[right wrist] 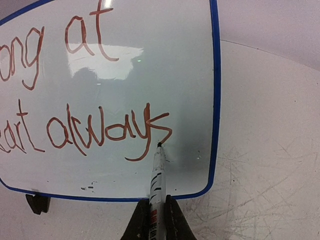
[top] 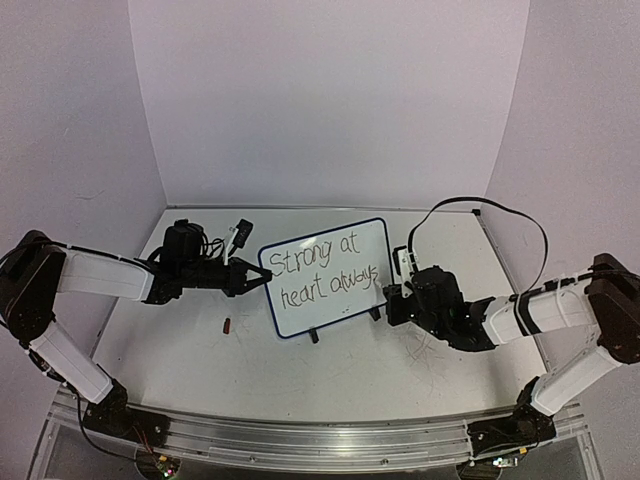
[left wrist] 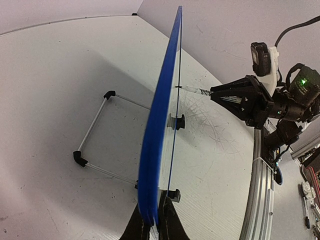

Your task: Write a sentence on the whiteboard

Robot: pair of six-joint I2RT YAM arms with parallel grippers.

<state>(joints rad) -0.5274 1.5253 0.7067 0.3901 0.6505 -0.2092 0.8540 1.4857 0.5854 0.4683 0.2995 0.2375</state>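
The whiteboard [top: 312,316] stands upright at mid-table, blue-rimmed, on black clip feet [top: 314,337]. The sentence [top: 322,270] reads "Strong at heart always" in two lines. My left gripper [top: 262,278] is shut on the board's left edge; in the left wrist view the blue rim [left wrist: 159,125] runs edge-on out of my jaws [left wrist: 154,226]. My right gripper [top: 393,297] is shut on a white marker [right wrist: 158,175]. The marker's tip touches the board [right wrist: 125,65] at the end of the last "s" of the red writing [right wrist: 100,131], just above my right gripper [right wrist: 157,221].
A small dark red cap-like piece [top: 228,324] lies on the table left of the board. A wire stand [left wrist: 95,134] rests behind the board. A metal rail [top: 300,435] runs along the near edge. A black cable [top: 480,205] loops above the right arm.
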